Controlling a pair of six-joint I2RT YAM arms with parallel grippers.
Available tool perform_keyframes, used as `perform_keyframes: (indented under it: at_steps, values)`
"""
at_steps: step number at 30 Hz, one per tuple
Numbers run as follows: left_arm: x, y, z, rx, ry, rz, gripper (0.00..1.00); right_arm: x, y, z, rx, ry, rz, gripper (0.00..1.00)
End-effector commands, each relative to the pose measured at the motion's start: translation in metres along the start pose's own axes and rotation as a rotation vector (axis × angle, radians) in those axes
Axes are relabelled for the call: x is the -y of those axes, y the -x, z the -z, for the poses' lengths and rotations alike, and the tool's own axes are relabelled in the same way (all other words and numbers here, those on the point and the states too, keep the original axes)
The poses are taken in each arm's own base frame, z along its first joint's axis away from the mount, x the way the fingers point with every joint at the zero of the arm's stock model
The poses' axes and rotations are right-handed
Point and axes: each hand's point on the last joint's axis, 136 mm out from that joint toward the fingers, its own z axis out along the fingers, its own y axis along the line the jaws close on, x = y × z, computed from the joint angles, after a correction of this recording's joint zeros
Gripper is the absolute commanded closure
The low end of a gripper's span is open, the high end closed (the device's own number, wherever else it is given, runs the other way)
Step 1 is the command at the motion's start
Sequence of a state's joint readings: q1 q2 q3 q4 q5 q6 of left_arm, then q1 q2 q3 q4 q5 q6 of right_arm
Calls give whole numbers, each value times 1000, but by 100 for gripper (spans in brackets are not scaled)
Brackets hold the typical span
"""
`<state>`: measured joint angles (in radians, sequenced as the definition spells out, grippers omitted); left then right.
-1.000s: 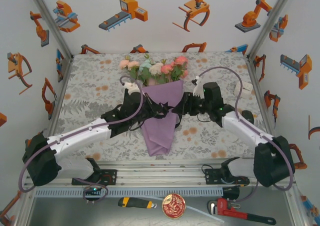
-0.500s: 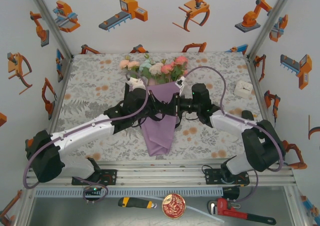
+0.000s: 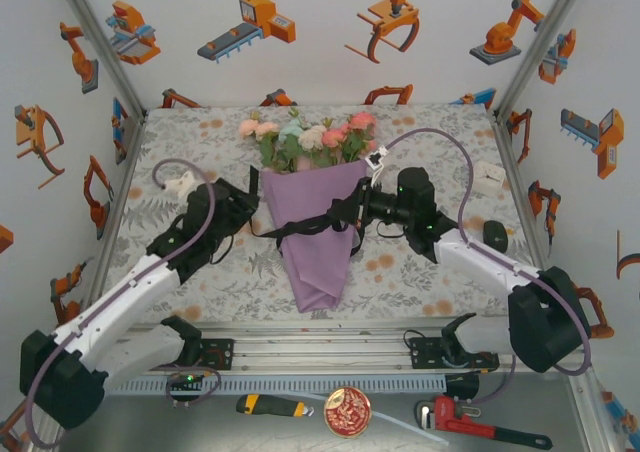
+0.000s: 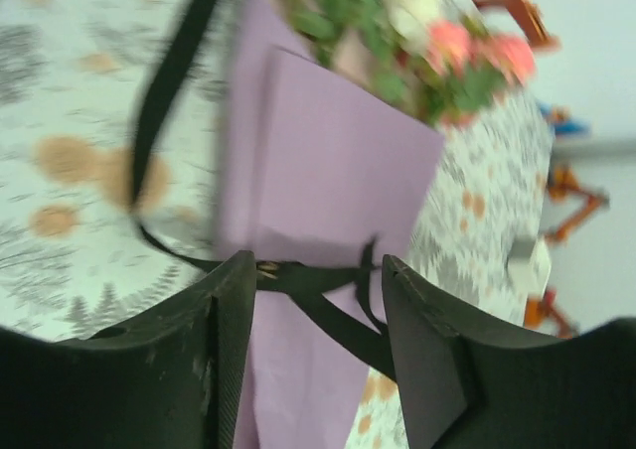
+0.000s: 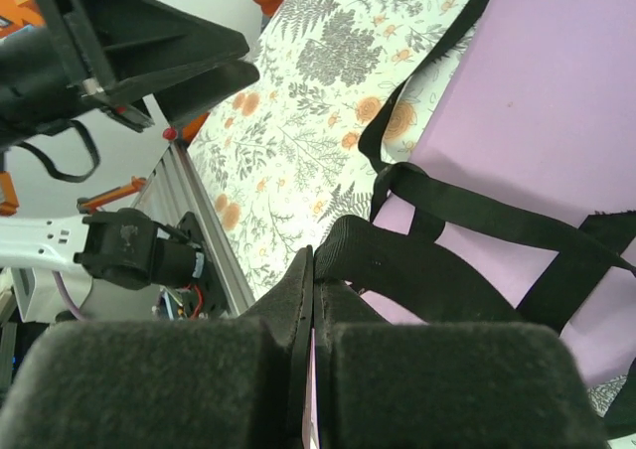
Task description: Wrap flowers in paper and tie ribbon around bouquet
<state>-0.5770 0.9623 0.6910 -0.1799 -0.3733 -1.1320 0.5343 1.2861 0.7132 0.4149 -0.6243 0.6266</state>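
Note:
The bouquet lies mid-table: flowers (image 3: pixel 305 137) in pink, cream and blue top a purple paper cone (image 3: pixel 315 247). A black ribbon (image 3: pixel 300 225) crosses the cone loosely, with loops and crossings over the paper (image 5: pixel 537 91). My right gripper (image 3: pixel 352 209) sits at the cone's right edge, shut on a fold of the ribbon (image 5: pixel 417 260). My left gripper (image 3: pixel 248 198) stands open just left of the cone. Its wrist view shows the ribbon (image 4: pixel 318 280) lying past its spread fingers (image 4: pixel 234 310), over the paper (image 4: pixel 328 171), under the blooms (image 4: pixel 427 32).
A small white box (image 3: pixel 487 177) and a dark object (image 3: pixel 493 234) lie at the table's right side. Below the front rail rest a utility knife (image 3: pixel 270 405), a round tin (image 3: pixel 347 412) and a red wrench (image 3: pixel 480 427). Printed walls close off the left, back and right.
My left arm has pulled back to the left off the bouquet, its gripper now open. The right gripper has now shut on the ribbon and has shifted slightly left.

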Motion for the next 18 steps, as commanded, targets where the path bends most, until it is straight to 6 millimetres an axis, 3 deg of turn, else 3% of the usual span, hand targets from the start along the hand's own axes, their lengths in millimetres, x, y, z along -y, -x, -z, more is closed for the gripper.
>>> perform_keyframes:
  at_steps: [1,7,10,12,16,18]
  values:
    - [-53,-23,-16,-68,103,238,43,5,0,2,11,-32,-29,100]
    - [-68,-48,-44,-164,183,355,36,5,2,0,6,-36,-38,100]
    - [-89,-58,-55,-155,282,388,35,4,4,0,6,-37,-40,100]
    - [-96,-61,-64,-139,298,384,38,4,4,1,7,-38,-41,100]
    - [-87,-66,-84,-153,260,377,45,1,5,2,0,-34,-38,100]
    - [-85,-68,-89,-156,264,379,54,0,4,2,-5,-34,-38,100]
